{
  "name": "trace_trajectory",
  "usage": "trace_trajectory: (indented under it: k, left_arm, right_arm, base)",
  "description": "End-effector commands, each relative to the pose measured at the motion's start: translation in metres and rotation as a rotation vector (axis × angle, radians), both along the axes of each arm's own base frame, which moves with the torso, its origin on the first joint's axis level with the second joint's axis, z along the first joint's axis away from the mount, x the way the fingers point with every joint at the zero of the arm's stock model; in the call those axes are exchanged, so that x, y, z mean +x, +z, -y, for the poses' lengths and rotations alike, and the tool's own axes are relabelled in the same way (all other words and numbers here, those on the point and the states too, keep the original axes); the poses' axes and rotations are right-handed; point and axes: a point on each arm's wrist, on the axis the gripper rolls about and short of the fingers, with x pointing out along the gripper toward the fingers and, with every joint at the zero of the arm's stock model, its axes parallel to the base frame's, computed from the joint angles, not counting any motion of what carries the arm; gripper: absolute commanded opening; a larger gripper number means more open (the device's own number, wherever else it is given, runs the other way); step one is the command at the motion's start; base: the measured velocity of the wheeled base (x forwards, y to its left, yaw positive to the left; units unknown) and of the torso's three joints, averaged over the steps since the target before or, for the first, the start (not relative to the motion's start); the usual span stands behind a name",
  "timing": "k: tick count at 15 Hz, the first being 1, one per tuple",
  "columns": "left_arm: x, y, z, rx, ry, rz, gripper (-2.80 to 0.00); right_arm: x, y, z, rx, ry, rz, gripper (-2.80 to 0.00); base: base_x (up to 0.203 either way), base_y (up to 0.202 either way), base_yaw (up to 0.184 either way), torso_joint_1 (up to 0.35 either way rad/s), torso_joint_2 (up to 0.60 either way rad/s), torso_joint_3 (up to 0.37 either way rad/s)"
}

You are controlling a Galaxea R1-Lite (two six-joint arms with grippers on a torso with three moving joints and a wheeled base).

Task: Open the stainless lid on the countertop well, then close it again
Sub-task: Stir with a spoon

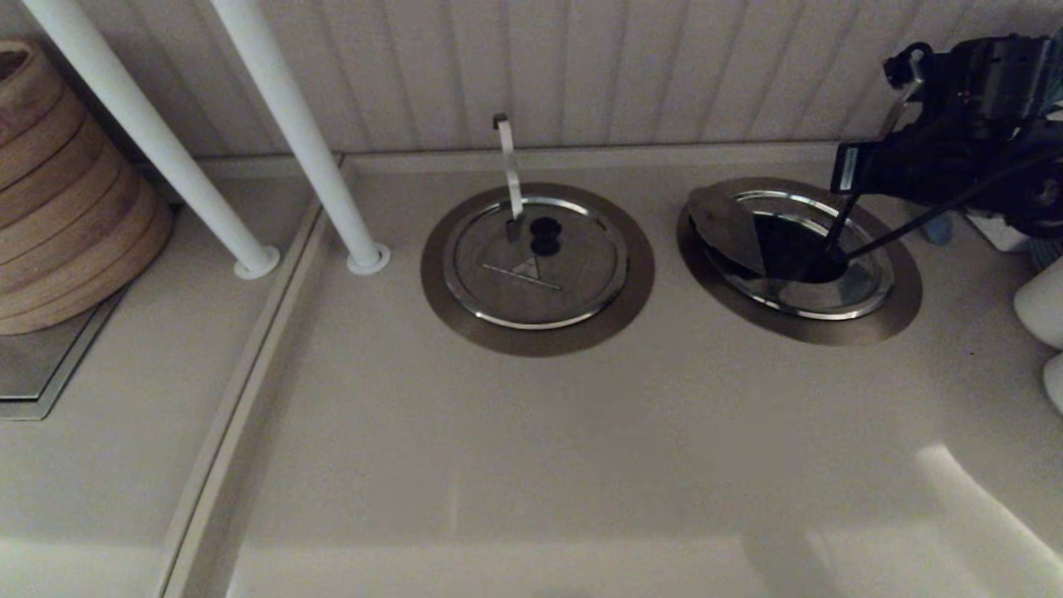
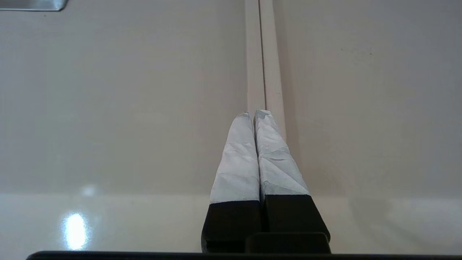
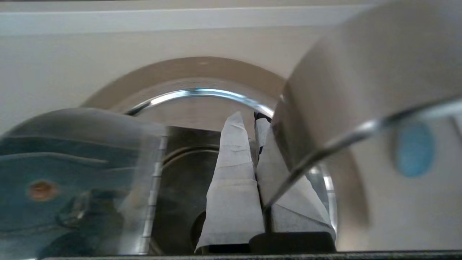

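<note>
The lid (image 1: 727, 228) is shining like a mirror, round and made of steel, and is sitting tilted over the well (image 1: 830, 332) on the right side of the counter (image 1: 531, 465), close to the back wall. In the right wrist view a broad steel face of the lid (image 3: 361, 72) with a bright rim is rising beside the fingers, and part of the dark hollow is showing below it. The well's wide brownish-grey collar (image 3: 187, 70) is lying flat around it. The right gripper (image 1: 833, 249) is reaching down into the middle of the lid from the far right. Its taped fingers (image 3: 234, 173) are pressing together, and a bit of black, seemingly the knob, is showing at their tips.

Two wells are sitting side by side in the counter, each with one lid. The second lid (image 1: 536, 266) is lying flat and closed, showing a black knob and an underlined triangle. An upright utensil handle (image 1: 508, 166) is standing at its back edge. A slanted handle (image 1: 901, 104) is sticking up behind the right arm. Two white poles (image 1: 299, 133) are standing on the counter to the left, and one stack of bamboo baskets (image 1: 66, 191) is resting further left. White objects (image 1: 1042, 307) are crowding the right edge, just beside the open well.

The left gripper (image 2: 254, 112) is hanging over a seam in the counter with its taped fingers together, holding nothing.
</note>
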Motion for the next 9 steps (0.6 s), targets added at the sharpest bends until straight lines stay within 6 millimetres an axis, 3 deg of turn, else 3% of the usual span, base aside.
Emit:
trace_trajectory:
  k: [1, 9]
  left_arm:
    - [0.000, 0.000, 0.000, 0.000, 0.000, 0.001, -2.80]
    - [0.000, 0.000, 0.000, 0.000, 0.000, 0.002, -2.80]
  right_arm:
    - [-0.002, 0.003, 0.008, -0.007, -0.023, 0.011, -2.80]
    - [0.024, -0.001, 0.003, 0.016, -0.071, 0.187, -2.80]
  base:
    - [0.000, 0.000, 0.000, 0.000, 0.00, 0.000]
    - [0.000, 0.000, 0.000, 0.000, 0.00, 0.000]
